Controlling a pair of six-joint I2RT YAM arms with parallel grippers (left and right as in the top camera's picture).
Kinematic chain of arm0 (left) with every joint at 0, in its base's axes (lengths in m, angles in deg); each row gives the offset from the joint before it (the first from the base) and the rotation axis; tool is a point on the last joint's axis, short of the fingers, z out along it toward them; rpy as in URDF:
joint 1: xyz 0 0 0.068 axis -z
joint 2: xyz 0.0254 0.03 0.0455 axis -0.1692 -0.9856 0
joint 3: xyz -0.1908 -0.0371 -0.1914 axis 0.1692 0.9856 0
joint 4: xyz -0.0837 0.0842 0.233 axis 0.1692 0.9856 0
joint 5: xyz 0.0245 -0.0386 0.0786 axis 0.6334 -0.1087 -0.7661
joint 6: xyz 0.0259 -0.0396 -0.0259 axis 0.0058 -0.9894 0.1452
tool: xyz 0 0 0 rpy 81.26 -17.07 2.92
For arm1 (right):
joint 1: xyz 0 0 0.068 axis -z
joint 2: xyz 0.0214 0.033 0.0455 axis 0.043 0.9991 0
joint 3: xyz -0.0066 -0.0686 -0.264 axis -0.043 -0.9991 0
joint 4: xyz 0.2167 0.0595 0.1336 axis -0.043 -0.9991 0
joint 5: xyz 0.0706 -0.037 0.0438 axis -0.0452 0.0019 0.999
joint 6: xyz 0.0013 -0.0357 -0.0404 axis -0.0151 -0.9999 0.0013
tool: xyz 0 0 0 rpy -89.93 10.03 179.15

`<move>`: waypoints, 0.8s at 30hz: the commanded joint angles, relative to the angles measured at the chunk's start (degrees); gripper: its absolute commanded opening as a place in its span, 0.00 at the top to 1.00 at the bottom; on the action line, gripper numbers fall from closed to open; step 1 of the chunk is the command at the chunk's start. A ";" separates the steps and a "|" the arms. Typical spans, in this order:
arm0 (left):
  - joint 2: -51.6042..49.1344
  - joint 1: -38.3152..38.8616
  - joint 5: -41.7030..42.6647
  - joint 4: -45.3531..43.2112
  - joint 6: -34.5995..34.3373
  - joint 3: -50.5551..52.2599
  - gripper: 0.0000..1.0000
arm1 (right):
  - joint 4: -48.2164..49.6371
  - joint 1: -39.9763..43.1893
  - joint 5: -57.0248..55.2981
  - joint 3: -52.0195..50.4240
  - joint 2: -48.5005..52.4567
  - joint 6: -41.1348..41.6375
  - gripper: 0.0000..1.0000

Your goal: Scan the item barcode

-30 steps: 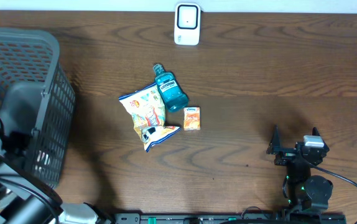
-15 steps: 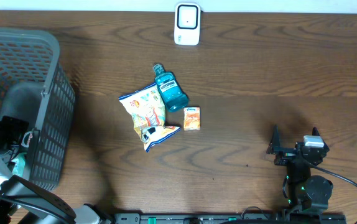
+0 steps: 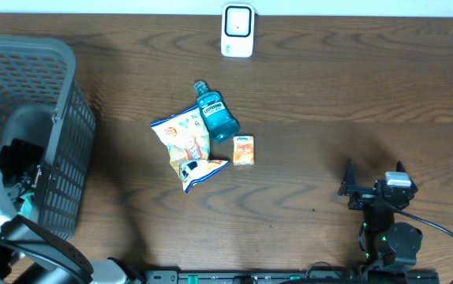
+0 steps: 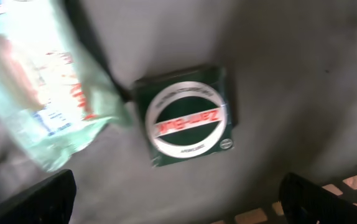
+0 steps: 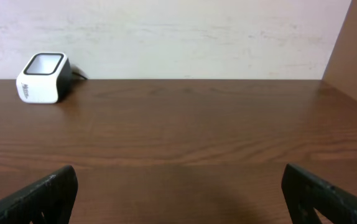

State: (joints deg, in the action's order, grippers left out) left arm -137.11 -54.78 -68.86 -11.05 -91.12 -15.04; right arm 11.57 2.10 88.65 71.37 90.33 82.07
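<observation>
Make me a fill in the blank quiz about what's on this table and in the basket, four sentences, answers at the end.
1. The small box beside the snack bag is ____ in colour.
2. The left gripper hangs inside the grey ____, above a dark green box.
3. The right wrist view shows one thing on the table: the white ____.
4. The jaws of the right gripper stand ____.
Missing words: orange; basket; scanner; open.
</observation>
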 commanded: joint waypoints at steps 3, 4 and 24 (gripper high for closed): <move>-4.94 2.93 -0.79 -2.45 -1.55 -0.37 0.02 | -0.24 0.28 0.15 -0.07 0.00 -0.44 0.01; -5.88 3.19 -1.84 -2.43 -3.21 -0.37 0.02 | -0.24 0.28 0.15 -0.07 0.00 -0.44 0.01; -17.18 3.34 -4.28 -8.66 -8.28 -0.37 0.37 | -0.24 0.28 0.15 -0.07 0.00 -0.44 0.01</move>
State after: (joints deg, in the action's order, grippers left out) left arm -151.29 -51.45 -73.69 -19.36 -98.73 -15.37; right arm 11.57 2.10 88.67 71.37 90.33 82.07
